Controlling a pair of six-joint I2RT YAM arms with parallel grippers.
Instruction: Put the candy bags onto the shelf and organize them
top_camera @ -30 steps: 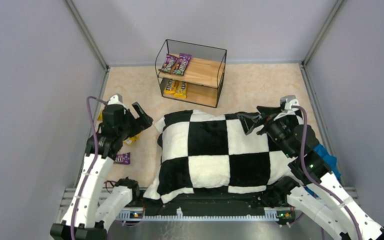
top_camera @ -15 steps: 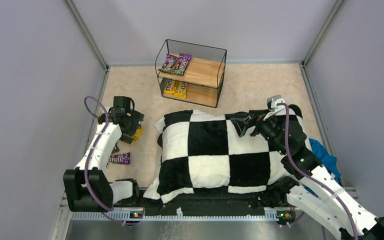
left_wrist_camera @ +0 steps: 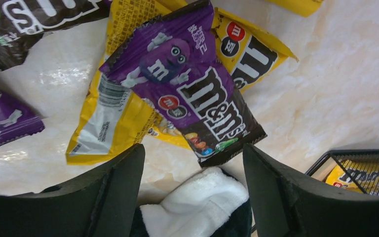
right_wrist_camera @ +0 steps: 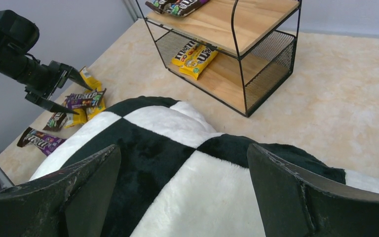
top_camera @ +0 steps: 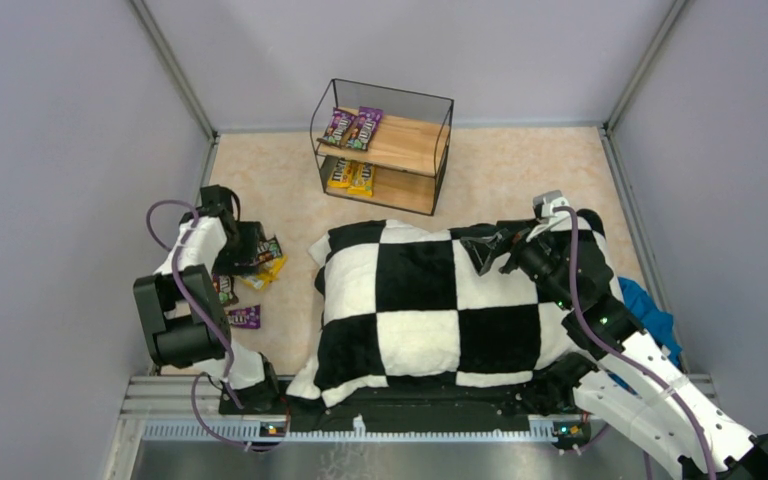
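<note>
The shelf (top_camera: 412, 142) stands at the back, with two purple candy bags (top_camera: 353, 128) on its top board and two yellow ones (top_camera: 351, 176) on the lower board. Loose candy bags lie on the floor at the left. A purple bag (left_wrist_camera: 187, 94) rests on top of yellow bags (left_wrist_camera: 111, 116). My left gripper (left_wrist_camera: 192, 150) is open and empty, hovering just above this pile (top_camera: 265, 255), its jaws on either side of the purple bag's lower end. My right gripper (right_wrist_camera: 183, 150) is open and empty above the checkered cushion (top_camera: 430, 300).
Another purple bag (top_camera: 244, 317) and a dark one (top_camera: 224, 289) lie near the left wall. The large cushion fills the middle floor between the arms. A blue cloth (top_camera: 652, 306) lies at the right. Grey walls enclose the floor closely.
My left arm has folded back toward the left wall and brought its gripper down over the loose bags. My right gripper has shifted slightly left over the cushion, then stayed still.
</note>
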